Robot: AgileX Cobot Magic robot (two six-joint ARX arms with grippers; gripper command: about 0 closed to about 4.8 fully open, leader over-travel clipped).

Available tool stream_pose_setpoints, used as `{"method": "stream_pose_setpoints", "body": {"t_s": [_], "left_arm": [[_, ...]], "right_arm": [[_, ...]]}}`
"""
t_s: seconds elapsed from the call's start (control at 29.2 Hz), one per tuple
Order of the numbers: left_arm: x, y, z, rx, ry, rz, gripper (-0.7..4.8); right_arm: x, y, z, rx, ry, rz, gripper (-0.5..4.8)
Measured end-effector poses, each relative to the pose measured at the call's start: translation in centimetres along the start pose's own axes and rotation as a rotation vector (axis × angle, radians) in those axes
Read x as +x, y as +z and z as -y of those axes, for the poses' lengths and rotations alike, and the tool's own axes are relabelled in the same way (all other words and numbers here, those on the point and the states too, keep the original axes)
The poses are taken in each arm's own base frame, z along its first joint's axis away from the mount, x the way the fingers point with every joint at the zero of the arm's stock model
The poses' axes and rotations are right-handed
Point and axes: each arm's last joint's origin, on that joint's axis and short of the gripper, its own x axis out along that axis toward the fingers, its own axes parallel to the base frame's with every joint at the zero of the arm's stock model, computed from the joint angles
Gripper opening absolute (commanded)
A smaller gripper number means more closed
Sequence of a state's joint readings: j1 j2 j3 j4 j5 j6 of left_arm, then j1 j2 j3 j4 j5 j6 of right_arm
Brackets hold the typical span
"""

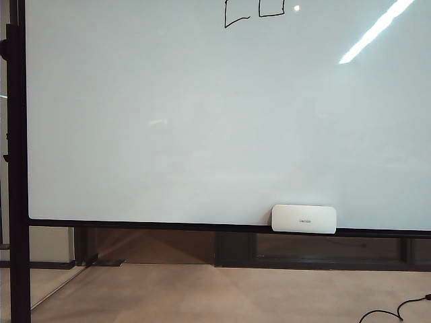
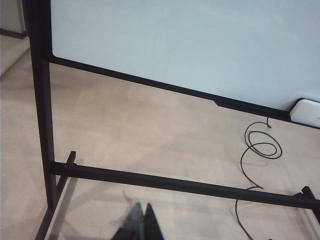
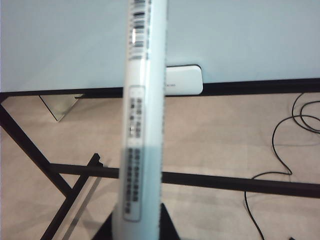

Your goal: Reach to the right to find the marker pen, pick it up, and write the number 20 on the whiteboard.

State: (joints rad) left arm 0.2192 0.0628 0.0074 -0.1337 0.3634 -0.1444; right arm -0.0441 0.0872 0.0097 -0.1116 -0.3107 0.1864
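The whiteboard fills the exterior view, and neither gripper shows there. At its top edge the lower parts of the number 20 appear as thin, boxy black lines, cut off by the frame. In the right wrist view my right gripper is shut on the marker pen, a white barrel with a barcode and printed labels that points toward the whiteboard. In the left wrist view my left gripper hangs low over the floor. Its two dark fingertips are together with nothing between them, and one is blurred.
A small white eraser sits on the board's lower frame and also shows as the eraser and the eraser. The black stand's crossbar and post stand below the board. A black cable coils on the floor.
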Motion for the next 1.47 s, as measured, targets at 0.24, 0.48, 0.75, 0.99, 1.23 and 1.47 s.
{"method": "stream_pose_setpoints", "body": {"t_s": [0.24,0.48,0.75,0.99,1.23,1.47], "left_arm": [[-0.01,-0.04,0.03,-0.009,-0.011,-0.008,-0.05],[-0.02,-0.03,0.06,-0.046,-0.017,-0.009,-0.04],[-0.02,-0.03,0.05,-0.099,-0.015,-0.009,-0.04],[-0.02,-0.03,0.05,-0.099,-0.015,-0.009,-0.04],[-0.02,-0.03,0.05,-0.099,-0.015,-0.009,-0.04],[-0.02,-0.03,0.05,-0.099,-0.014,-0.009,-0.04]], "right_arm": [[0.03,-0.58,0.19,0.011,-0.033,-0.044,-0.01],[0.03,-0.57,0.26,0.01,-0.056,-0.04,-0.01],[0.03,-0.57,0.26,0.01,-0.056,-0.04,-0.01],[0.03,-0.57,0.26,0.01,-0.056,-0.04,-0.01],[0.02,-0.56,0.25,0.011,-0.054,-0.04,0.0],[0.02,-0.56,0.26,0.011,-0.055,-0.04,-0.01]]}}
